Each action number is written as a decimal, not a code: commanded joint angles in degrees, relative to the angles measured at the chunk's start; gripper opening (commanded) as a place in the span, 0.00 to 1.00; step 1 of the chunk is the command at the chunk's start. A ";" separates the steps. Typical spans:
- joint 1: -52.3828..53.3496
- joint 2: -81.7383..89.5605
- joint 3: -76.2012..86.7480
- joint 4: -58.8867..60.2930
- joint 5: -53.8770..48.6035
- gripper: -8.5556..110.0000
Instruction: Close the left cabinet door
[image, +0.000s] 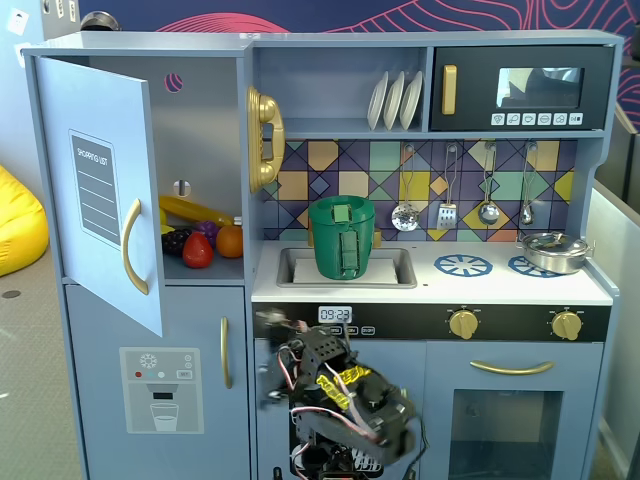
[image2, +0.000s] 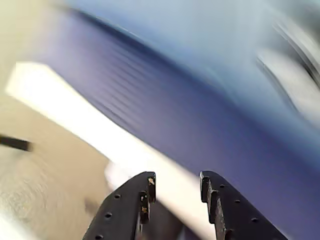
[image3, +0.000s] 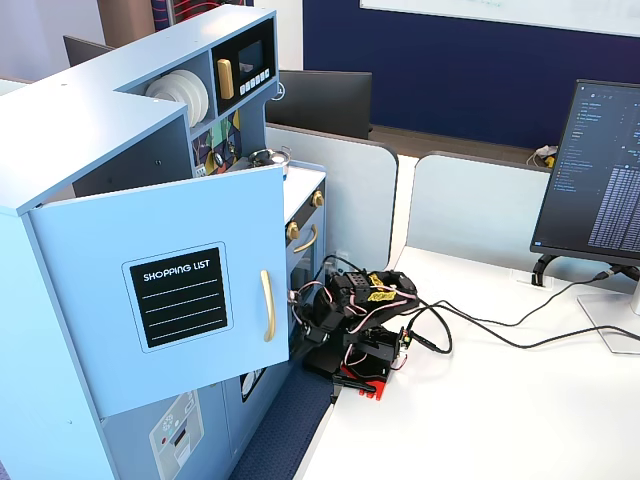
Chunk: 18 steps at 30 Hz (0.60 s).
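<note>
The left cabinet door (image: 98, 190) is light blue and stands open, swung out from the top-left compartment. Its gold handle (image: 131, 246) and the "SHOPPING LIST" panel (image3: 184, 297) face outward. In the other fixed view the door (image3: 160, 300) juts out over the kitchen's front. My arm (image: 340, 395) is folded low in front of the panel below the sink, below and to the right of the door, apart from it; it also shows on the white desk (image3: 360, 320). In the blurred wrist view my gripper (image2: 177, 182) is open and empty.
Toy fruit (image: 200, 245) lies inside the open compartment. Below it is a door with an ice-dispenser graphic (image: 160, 390). A green bucket (image: 342, 237) sits in the sink. A monitor (image3: 600, 180) and cables (image3: 500, 335) are on the desk at the right.
</note>
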 joint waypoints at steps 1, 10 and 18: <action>-23.55 -5.01 -5.80 -21.09 -5.01 0.07; -43.86 -19.07 -11.34 -54.23 -10.02 0.07; -45.79 -36.12 -24.79 -62.31 -24.43 0.07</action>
